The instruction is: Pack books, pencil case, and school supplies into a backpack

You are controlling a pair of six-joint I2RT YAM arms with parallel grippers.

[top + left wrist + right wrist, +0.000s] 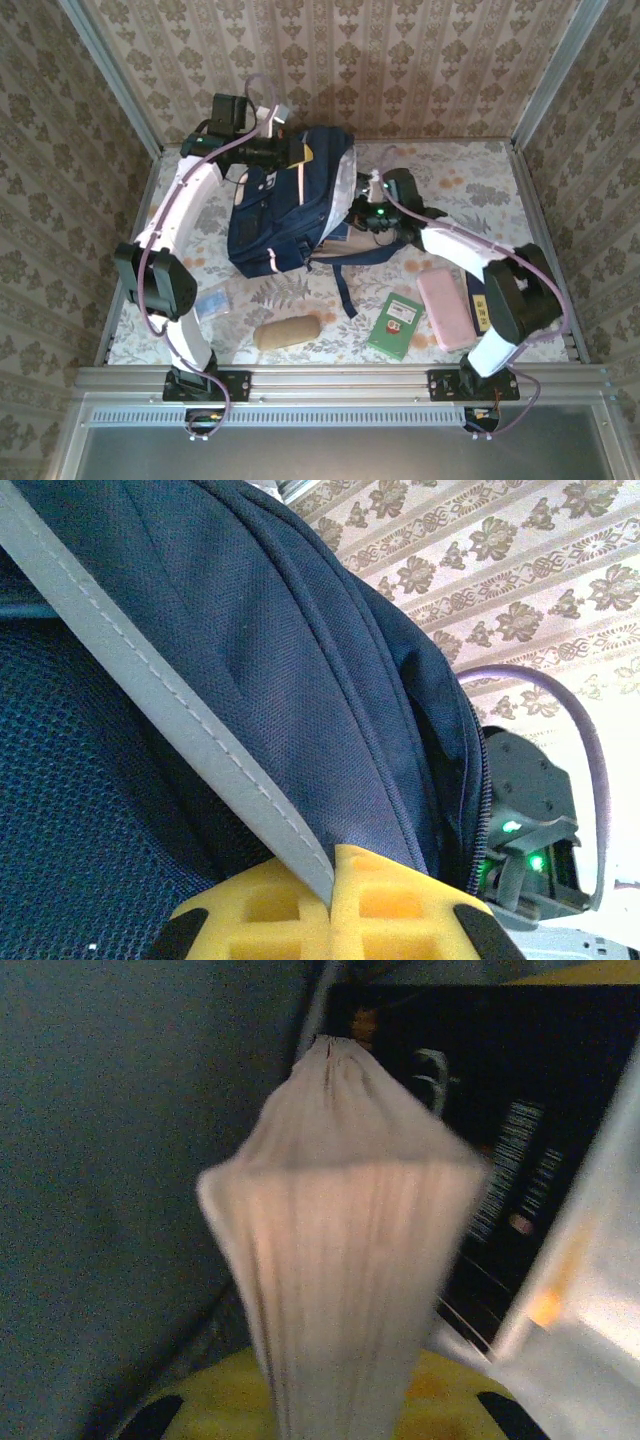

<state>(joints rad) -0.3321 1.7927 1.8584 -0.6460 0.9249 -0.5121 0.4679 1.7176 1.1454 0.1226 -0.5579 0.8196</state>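
Worktop point(480, 190): covered in a floral cloth, with patterned walls on three sides.
Backpack point(280, 215): navy fabric with pale pink stripes. It lies in the middle of the worktop towards the far wall, its dark straps trailing toward the near edge.
Left hand point(298, 152): it reaches in at the backpack's far end. In the left wrist view the left hand point(332, 880) is clenched, its yellow fingers point(400, 905) pressed together on a grey strip point(150, 695) of the backpack point(300, 660). The strip runs up and away across the navy cloth.
Right hand point(362, 208): it sits at the backpack's right side, at the opening. In the right wrist view the right hand point(325, 1400) grasps a pale cloth pouch point(340, 1240), creased and gathered at its far end. The picture is too blurred to tell more about it.
Around the right hand: the backpack's dark blue cloth point(100, 1160) is to the left of the pale pouch. A black book point(520, 1110) with white print lies behind it.
Green book point(396, 325): flat on the worktop near the front edge, right of centre and apart from the backpack.
Pink pencil case point(445, 308): just beside the green book, on its right, close to the right arm.
Tan pouch point(287, 333): on the worktop in front of the backpack.
Blue-and-white packet point(212, 304): near the left arm's base, well apart from the green book.
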